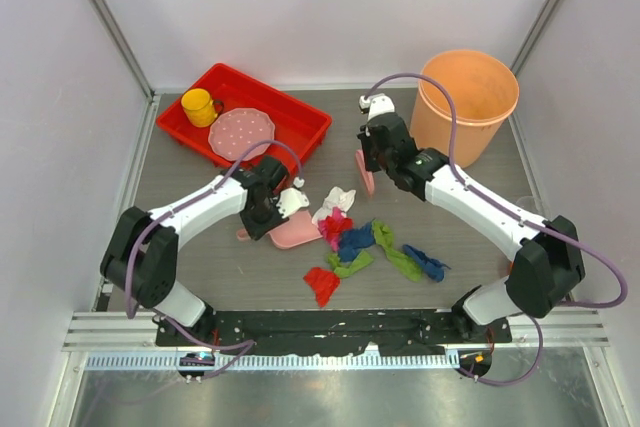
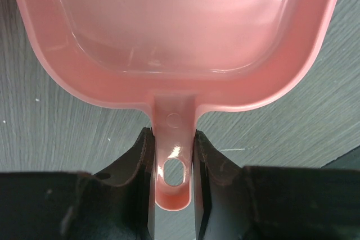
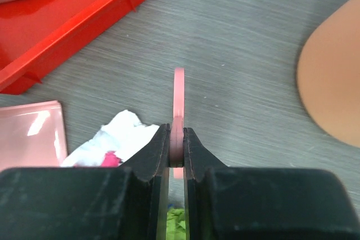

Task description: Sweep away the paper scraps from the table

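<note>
The table [image 1: 215,272] is a dark grey board with a fine wood grain, framed by metal rails [image 1: 128,192] along its sides and near edge, and it stands in a booth of plain pale walls [image 1: 320,7] with slim metal posts running up the far corners. The paper scraps [image 1: 355,240] lie in a loose cluster near the middle of the board, a little toward the near edge: a white piece and a magenta one at the far side, blue and green twists in the middle and to the right, and a red bit nearest the arms. Just left of the white and magenta pieces rests a pink dustpan [image 1: 297,232], its open edge facing the cluster. The left gripper [image 2: 174,150] has its fingers closed tight on the dustpan's handle. The right gripper [image 3: 177,139] pinches a thin pink brush [image 3: 179,94] between narrow jaws, holding it on edge just beyond the scraps; whether it touches the board I cannot tell. In the far left corner sits a red tray [image 1: 262,87] holding a yellow cup [image 1: 199,107] and a pink dotted plate [image 1: 241,133]. In the far right corner stands an orange bucket [image 1: 450,137], well apart from the scraps.
</note>
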Motion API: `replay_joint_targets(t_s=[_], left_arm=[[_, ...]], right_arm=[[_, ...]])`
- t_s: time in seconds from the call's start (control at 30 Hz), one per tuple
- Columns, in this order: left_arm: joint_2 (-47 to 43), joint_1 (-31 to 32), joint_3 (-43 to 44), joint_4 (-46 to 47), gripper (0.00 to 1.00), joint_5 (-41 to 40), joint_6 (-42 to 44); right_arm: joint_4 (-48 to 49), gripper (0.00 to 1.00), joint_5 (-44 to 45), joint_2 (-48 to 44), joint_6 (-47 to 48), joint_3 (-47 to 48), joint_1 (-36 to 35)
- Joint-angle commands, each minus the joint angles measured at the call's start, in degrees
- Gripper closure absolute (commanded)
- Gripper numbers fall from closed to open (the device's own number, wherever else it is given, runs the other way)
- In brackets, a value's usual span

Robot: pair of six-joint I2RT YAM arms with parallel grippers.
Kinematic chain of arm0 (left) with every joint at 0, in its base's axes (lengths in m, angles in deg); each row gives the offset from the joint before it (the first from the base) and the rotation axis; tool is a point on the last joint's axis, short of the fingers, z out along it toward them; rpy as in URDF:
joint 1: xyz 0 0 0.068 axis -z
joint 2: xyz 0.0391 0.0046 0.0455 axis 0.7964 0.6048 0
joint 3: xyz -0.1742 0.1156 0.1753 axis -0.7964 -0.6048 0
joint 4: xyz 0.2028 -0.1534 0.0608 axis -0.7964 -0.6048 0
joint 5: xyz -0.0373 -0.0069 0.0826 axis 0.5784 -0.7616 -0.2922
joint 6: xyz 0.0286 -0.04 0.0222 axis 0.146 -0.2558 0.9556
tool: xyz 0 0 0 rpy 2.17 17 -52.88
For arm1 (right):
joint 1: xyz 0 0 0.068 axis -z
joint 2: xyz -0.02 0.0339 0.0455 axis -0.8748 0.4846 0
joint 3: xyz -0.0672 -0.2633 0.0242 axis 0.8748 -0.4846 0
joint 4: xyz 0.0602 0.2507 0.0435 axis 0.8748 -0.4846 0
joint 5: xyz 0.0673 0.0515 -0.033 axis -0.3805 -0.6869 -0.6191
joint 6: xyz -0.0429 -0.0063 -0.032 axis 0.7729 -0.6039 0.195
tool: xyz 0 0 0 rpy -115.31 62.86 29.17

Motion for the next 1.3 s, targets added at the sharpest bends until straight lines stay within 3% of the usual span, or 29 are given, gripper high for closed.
replay_joint_targets(t_s=[0.0,0.3,0.5,0.73,0.93,1.27], left_arm=[[2.0,1.3,2.1,1.9,1.0,0.3,1.1],[5.7,2.6,5.8,2.4,1.0,0.7,2.3],[8.1,2.8,8.2,3.2,1.0,2.1,3.0],[8.1,2.7,6.4,10.0,1.0,2.5,1.2],[7.4,2.7,6.6,11.4,1.0,6.2,-1.5],[3.7,2.7,8.3,11.8,1.0,5.6,-4.6]], right_arm=[[5.9,0.99,-1.2,1.1,-6.4,-1.5,-1.4],[10.3,0.99,-3.4,3.3,-8.1,-2.5,-3.5],[16.4,0.99,-10.1,3.1,-8.4,-2.8,-4.8],[21.7,0.99,-16.0,-1.5,-11.9,-7.0,-5.5],[16.3,0.99,-9.4,-5.7,-11.4,-6.3,-5.5],[7.8,0.99,2.9,-13.8,-1.0,-1.5,-5.5]])
